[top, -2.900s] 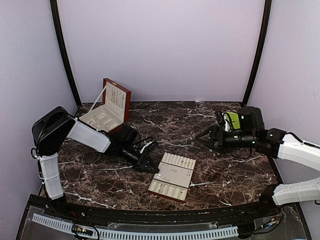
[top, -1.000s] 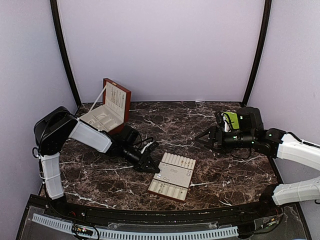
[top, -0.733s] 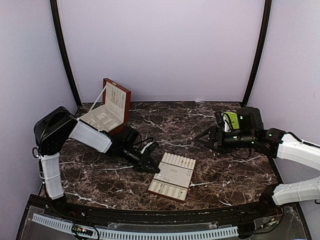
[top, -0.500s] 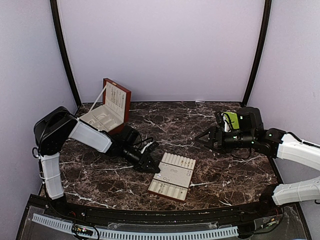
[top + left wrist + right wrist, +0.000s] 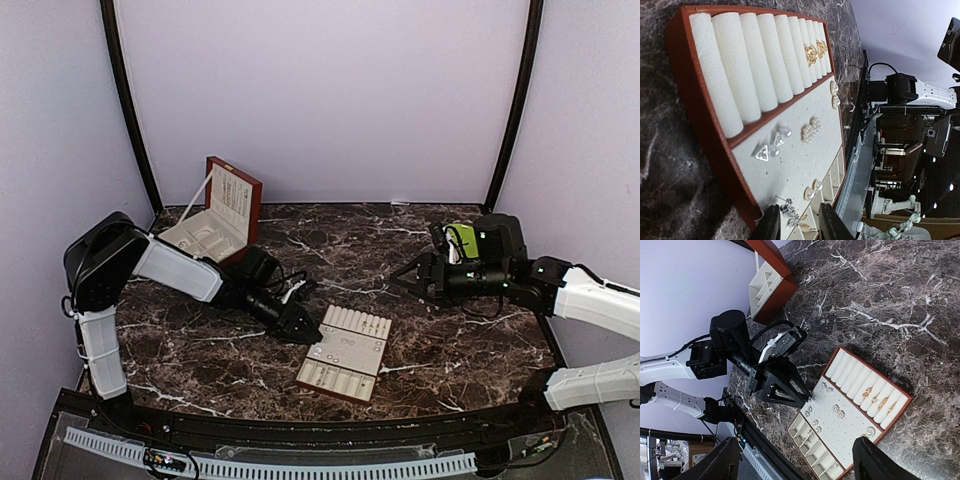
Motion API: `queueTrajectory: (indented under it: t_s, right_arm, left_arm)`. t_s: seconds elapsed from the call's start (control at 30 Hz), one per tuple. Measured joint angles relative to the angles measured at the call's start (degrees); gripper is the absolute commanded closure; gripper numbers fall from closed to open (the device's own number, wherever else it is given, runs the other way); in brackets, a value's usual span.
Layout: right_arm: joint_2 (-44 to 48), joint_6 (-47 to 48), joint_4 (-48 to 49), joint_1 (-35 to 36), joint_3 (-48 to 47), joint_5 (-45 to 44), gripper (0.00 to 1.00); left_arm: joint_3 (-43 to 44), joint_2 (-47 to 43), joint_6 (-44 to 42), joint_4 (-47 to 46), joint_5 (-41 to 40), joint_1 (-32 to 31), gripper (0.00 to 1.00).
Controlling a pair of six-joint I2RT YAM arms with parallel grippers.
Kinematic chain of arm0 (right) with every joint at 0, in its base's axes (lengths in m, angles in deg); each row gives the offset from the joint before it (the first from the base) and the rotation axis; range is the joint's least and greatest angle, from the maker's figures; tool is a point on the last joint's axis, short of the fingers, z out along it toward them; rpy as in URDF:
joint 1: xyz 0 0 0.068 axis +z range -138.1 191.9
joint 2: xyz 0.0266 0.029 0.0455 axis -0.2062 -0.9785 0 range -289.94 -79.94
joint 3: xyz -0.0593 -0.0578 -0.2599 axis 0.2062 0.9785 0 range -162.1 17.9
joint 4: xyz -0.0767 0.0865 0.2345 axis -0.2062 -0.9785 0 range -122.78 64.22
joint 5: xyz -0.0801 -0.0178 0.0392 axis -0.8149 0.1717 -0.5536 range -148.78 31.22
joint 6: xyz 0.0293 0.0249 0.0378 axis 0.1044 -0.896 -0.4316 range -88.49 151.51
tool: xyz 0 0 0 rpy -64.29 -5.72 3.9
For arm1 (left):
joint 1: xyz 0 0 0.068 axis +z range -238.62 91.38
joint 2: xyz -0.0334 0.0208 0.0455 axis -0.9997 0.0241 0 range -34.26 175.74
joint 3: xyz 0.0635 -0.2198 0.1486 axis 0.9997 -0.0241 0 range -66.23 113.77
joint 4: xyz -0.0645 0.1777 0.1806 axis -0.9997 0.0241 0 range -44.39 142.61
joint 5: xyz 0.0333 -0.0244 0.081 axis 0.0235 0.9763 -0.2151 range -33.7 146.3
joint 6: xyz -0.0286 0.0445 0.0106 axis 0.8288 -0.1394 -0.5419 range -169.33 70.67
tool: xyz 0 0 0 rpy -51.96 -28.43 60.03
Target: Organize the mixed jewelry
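The cream slotted tray (image 5: 372, 372) lies at the table's middle front. It holds the mixed jewelry: triangle studs (image 5: 761, 151), a pearl cluster (image 5: 810, 130), pearl studs (image 5: 812, 189) and gold rings (image 5: 815, 50) in the rolls. My left gripper (image 5: 306, 330) sits at the tray's left edge, opening over a sparkly silver earring (image 5: 790, 212) on the flat pad; it also shows in the right wrist view (image 5: 807, 401). My right gripper (image 5: 405, 278) hovers above the table right of the tray, open wide and empty.
The red-brown wooden box (image 5: 215, 225) stands open at the back left, lid upright, and also shows in the right wrist view (image 5: 772, 285). Small compartments (image 5: 812, 442) line the tray's near end. Dark marble table (image 5: 440, 340) surrounds the tray.
My left gripper has edged a little right, toward the tray's edge, and has let go of the earring. The right arm has not moved.
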Motion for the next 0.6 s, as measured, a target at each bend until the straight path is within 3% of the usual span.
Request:
queueTrajectory:
  t_s: [0.4,0.6]
  right_arm:
    - [0.0,0.2,0.0,0.0,0.0,-0.35,0.21]
    - [0.02,0.24,-0.02,0.0,0.0,-0.42,0.2]
  left_arm:
    - [1.88,-1.7,-3.56,5.86,-3.32,0.0,0.58]
    - [1.99,-2.05,-6.71,11.02,-9.35,0.22,0.51]
